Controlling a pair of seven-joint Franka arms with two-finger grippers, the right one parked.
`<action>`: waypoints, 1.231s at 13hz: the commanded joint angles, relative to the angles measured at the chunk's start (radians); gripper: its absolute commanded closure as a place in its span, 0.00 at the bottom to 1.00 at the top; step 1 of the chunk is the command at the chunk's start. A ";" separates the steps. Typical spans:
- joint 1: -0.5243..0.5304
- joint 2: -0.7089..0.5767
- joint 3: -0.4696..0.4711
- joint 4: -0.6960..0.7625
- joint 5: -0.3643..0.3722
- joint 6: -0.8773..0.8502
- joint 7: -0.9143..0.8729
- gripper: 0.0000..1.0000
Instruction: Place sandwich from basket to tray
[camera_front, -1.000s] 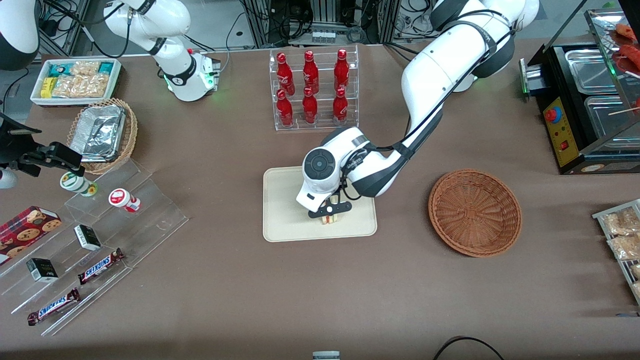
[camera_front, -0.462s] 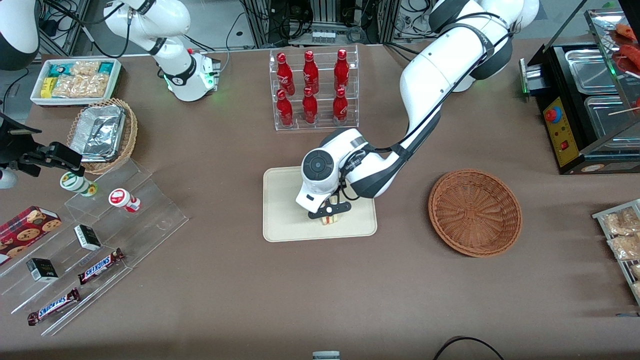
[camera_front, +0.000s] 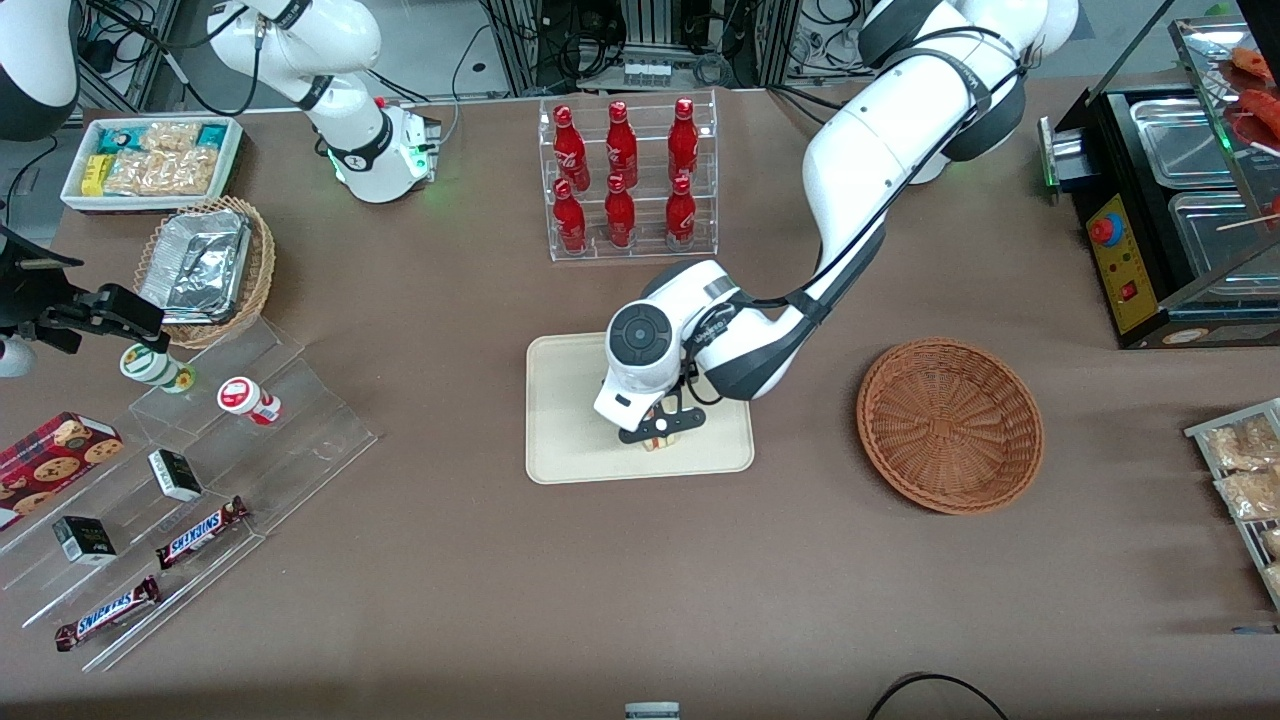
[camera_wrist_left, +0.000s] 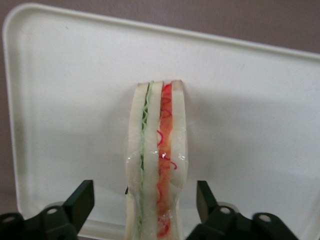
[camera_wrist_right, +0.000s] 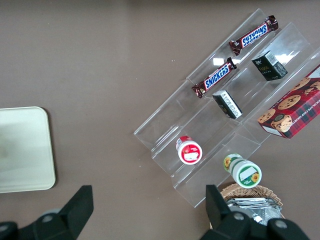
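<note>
Front view: the gripper (camera_front: 660, 432) hangs low over the tray (camera_front: 570, 410), with the sandwich (camera_front: 657, 440) under it around the middle of the tray. The basket (camera_front: 950, 425) sits well apart, toward the working arm's end of the counter (camera_front: 640, 600), and holds nothing. The step in hand looks like the release — best finished by lifting straight up, so no finger drags the wedge over.

Left wrist view: the sandwich (camera_wrist_left: 157, 170) stands on edge on the tray (camera_wrist_left: 65, 100), its red and green layers showing. The fingers (camera_wrist_left: 82, 200) are spread, with clear gaps to the bread on both sides — nothing is pinched. Standing so narrow, it may tip at a slight knock.

Right wrist view: a tray corner (camera_wrist_right: 25, 150) on brown counter (camera_wrist_right: 100, 60), with clear stepped shelves (camera_wrist_right: 210, 135) of snacks near.
</note>
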 joint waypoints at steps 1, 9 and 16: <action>0.004 -0.082 -0.008 0.002 0.012 -0.073 -0.014 0.00; 0.166 -0.272 -0.007 -0.043 -0.072 -0.274 0.311 0.00; 0.391 -0.481 -0.007 -0.239 -0.158 -0.300 0.484 0.00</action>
